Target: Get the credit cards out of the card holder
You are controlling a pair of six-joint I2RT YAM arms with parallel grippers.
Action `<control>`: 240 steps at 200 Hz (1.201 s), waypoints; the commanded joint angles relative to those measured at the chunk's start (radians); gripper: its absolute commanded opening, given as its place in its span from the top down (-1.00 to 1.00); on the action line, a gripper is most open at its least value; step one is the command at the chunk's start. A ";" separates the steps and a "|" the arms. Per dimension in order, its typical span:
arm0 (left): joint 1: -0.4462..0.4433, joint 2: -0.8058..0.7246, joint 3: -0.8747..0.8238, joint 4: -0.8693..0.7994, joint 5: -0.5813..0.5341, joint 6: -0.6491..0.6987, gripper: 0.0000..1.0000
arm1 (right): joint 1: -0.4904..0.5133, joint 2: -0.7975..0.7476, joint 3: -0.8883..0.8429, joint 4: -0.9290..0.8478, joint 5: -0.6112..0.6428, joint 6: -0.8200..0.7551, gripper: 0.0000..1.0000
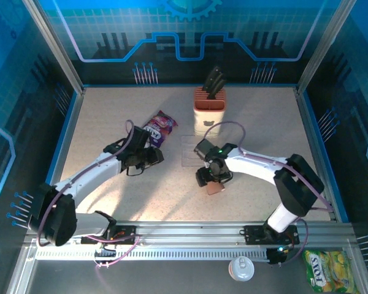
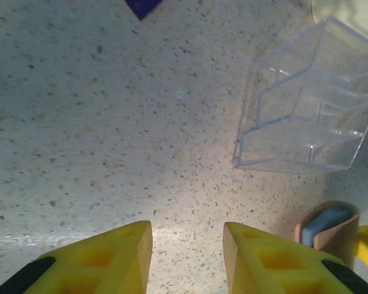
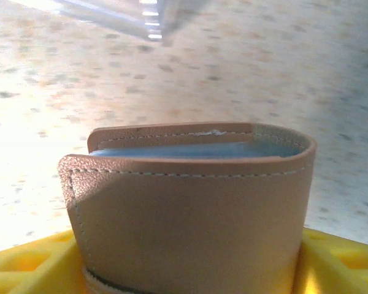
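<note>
The card holder (image 3: 190, 208), a tan-brown leather bifold, stands on edge between the yellow fingers (image 3: 24, 269) of my right gripper (image 3: 190, 272), which is shut on its sides. A blue layer (image 3: 196, 150) shows between its flaps; I cannot tell whether that is the credit cards or pocket lining. From above, the card holder (image 1: 215, 187) pokes out below my right gripper (image 1: 212, 176) at mid-table. My left gripper (image 1: 152, 157) hovers to its left, open, with bare tabletop between its fingers (image 2: 132, 257). In the left wrist view the card holder (image 2: 329, 230) sits at the lower right.
A clear plastic organizer (image 2: 306, 104) (image 1: 190, 151) lies on the table just beyond both grippers. A purple snack packet (image 1: 159, 127) and a cream-and-orange knife block (image 1: 208, 111) stand farther back. A lidded cup (image 1: 241, 267) and a yellow packet (image 1: 328, 269) lie off the table's near edge.
</note>
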 commanded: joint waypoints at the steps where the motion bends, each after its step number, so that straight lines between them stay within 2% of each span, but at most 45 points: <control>1: 0.045 -0.058 -0.040 -0.021 0.042 0.016 0.26 | 0.071 0.081 0.070 -0.029 0.032 0.038 -0.53; 27: 0.089 -0.101 -0.071 -0.029 0.063 0.025 0.24 | 0.118 0.170 0.132 -0.031 0.048 0.033 -0.54; 63: 0.111 -0.127 -0.087 -0.040 0.068 0.033 0.24 | 0.134 0.237 0.196 -0.024 0.041 0.020 -0.56; 111: 0.122 -0.120 -0.078 -0.033 0.079 0.034 0.23 | 0.135 0.313 0.276 -0.027 -0.006 -0.020 -0.72; 175: 0.139 -0.125 -0.057 -0.060 0.070 0.054 0.23 | 0.154 0.352 0.360 -0.046 -0.030 -0.063 -0.76; 240: 0.211 -0.161 -0.088 -0.084 0.088 0.069 0.22 | 0.193 0.397 0.429 -0.055 -0.076 -0.090 -0.76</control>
